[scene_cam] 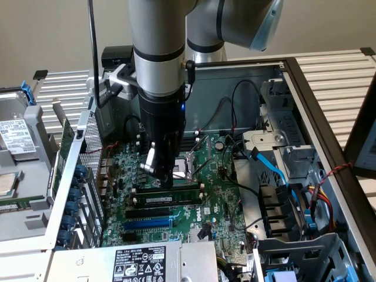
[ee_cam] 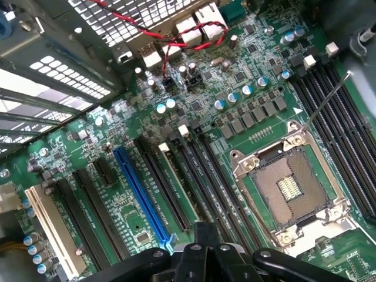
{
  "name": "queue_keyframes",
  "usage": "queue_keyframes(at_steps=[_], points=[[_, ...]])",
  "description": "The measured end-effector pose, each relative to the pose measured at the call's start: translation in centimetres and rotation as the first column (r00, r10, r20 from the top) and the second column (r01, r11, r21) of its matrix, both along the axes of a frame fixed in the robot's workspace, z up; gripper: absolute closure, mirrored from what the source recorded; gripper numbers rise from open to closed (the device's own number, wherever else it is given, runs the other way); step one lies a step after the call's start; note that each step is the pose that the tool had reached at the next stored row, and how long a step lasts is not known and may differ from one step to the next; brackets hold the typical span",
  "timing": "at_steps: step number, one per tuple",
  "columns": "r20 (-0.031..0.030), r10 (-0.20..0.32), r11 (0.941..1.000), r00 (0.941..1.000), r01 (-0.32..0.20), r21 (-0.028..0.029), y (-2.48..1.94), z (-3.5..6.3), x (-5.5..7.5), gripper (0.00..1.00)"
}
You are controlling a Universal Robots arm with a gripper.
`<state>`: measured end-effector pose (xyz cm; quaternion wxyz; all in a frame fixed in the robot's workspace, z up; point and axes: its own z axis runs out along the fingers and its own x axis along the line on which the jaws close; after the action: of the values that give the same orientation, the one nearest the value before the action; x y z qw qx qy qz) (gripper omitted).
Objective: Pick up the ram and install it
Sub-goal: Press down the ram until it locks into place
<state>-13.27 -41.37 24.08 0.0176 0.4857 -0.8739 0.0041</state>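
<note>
The black two-fingered pincer (scene_cam: pixel 166 176) is closed, tips pressing down on the ram (scene_cam: pixel 167 200) — a long, thin green circuit-board stick with a white label. The stick sits upright in a long black slot on the green motherboard (scene_cam: pixel 214 205) — apparently being seated.

ram (scene_cam: pixel 167 198) partly hidden behind gripper (scene_cam: pixel 165 183)

Likely electronics workshop or lab: opened computer case (scene_cam: pixel 329 111), bare motherboard (scene_cam: pixel 205 202), slatted workbench (scene_cam: pixel 335 67).
</note>
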Motion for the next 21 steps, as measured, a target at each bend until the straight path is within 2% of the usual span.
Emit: queue_keyframes(at_steps=[4, 9, 10, 12, 15, 16, 17, 21], points=[[0.0000, -0.067, 0.9977, 0.9977, 0.067, 0.0000, 0.00, 0.00, 0.00, 0.89], [0.0001, -0.137, 0.9906, 0.9906, 0.137, -0.0001, 0.00, 0.02, 0.00, 0.89], [0.0002, -0.146, 0.9893, 0.9893, 0.146, -0.0017, 0.00, 0.05, 0.00, 0.89], [0.0012, -0.163, 0.9866, 0.9867, 0.163, -0.0081, 0.00, 0.13, 0.00, 0.89], [0.0046, -0.182, 0.9830, 0.9834, 0.182, -0.0263, 0.00, 0.26, 0.00, 0.89], [0.0071, -0.188, 0.9817, 0.9821, 0.188, -0.0295, 0.00, 0.27, 0.00, 0.89], [0.0109, -0.196, 0.9802, 0.9806, 0.196, -0.0300, -0.01, 0.30, 0.00, 0.89], [0.0382, -0.227, 0.9734, 0.9732, 0.228, -0.0239, 0.03, 0.37, 0.00, 0.89]])
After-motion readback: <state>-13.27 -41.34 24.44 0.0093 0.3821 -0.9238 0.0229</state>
